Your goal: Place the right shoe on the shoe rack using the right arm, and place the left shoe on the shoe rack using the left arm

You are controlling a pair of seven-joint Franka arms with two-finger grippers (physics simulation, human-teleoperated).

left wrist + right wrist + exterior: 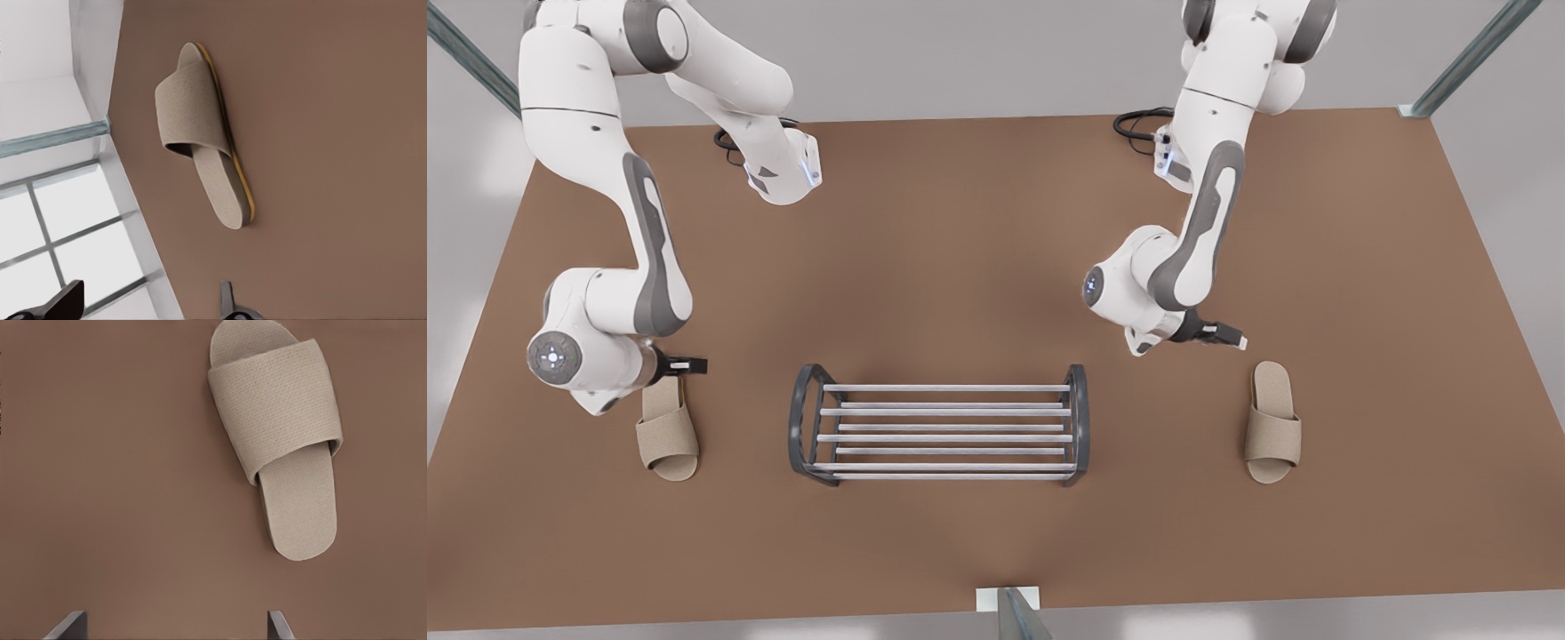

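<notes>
The shoe rack point(1078, 425), dark grey end frames joined by silver bars, stands in the middle near the table's front. On the front view's left a beige slipper, the left shoe point(667, 434) point(203, 143), lies flat well in from the table's side edge. My left gripper point(685, 364) point(147, 303) hovers open above its heel end, holding nothing. On the front view's right lies the right shoe point(1272, 422) point(283, 447), also flat. My right gripper point(1225, 337) point(173, 625) hangs open just behind and inward of its heel, apart from it.
The brown table point(978, 249) stretches wide behind the rack. Black cables point(1138, 124) curl by the arm bases at the back. A metal post point(1018, 613) stands at the front edge. The table's side edge point(133, 200) runs well away from the left shoe.
</notes>
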